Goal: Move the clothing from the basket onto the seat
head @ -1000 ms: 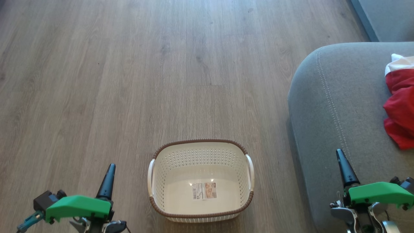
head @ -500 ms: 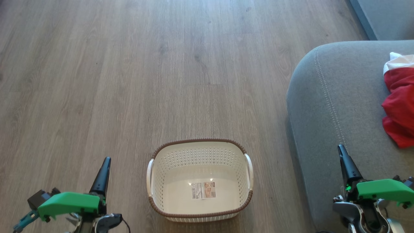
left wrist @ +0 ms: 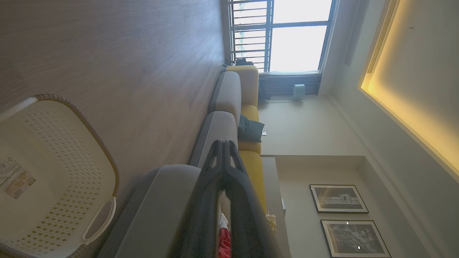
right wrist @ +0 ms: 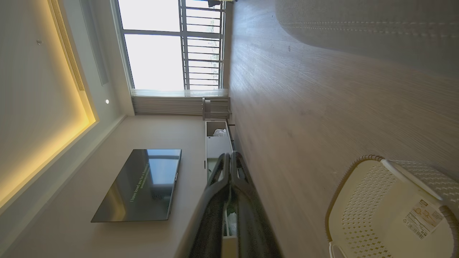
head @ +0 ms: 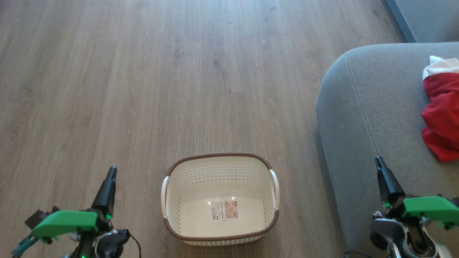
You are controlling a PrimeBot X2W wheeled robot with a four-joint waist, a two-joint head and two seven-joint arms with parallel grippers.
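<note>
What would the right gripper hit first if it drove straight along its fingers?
Nothing near: the shut right gripper points over open floor, passing beside the basket. First in line looks like the far white cabinet, though depth is unclear.

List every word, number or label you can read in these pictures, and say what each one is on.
"I have loved you for a": pale caption on the television screen, running sideways in the right wrist view; its last words are too blurred to read.
Paper label on the bottom of the basket: a barcode and print, too small to read.
Nothing else is readable.
</note>
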